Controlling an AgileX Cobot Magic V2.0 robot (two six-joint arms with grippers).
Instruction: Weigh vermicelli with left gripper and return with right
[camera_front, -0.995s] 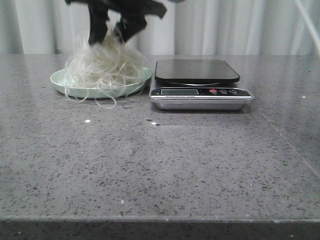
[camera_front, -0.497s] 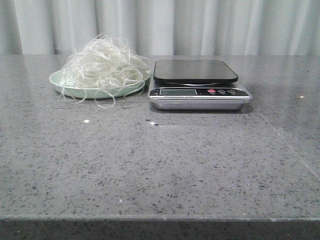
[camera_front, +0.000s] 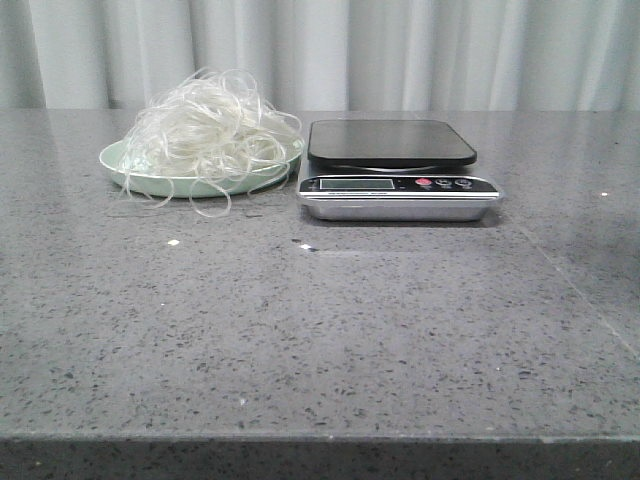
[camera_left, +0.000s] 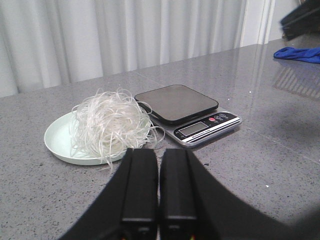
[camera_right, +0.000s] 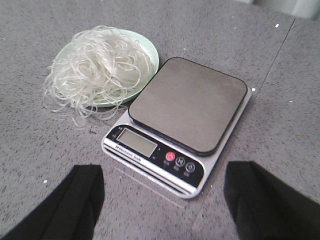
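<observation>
Your bushy clump of translucent white vermicelli (camera_front: 208, 130) sits heaped on the pale green plate (camera_front: 130, 168), just beside the black-topped scale (camera_front: 392, 142); left gripper (camera_left: 159, 172) closed and empty, right gripper (camera_right: 162, 197) spread wide.

It looked like a staged test kitchen: a speckled grey stone counter (camera_front: 320, 330), a digital kitchen scale (camera_front: 398, 170), and pale curtains (camera_front: 400, 50) behind.

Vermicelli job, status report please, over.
Left pincer shut, empty. Right pincer open, empty, to the right of the scale. Vermicelli heaped on the green plate, scale platform bare. Nothing in the way.
</observation>
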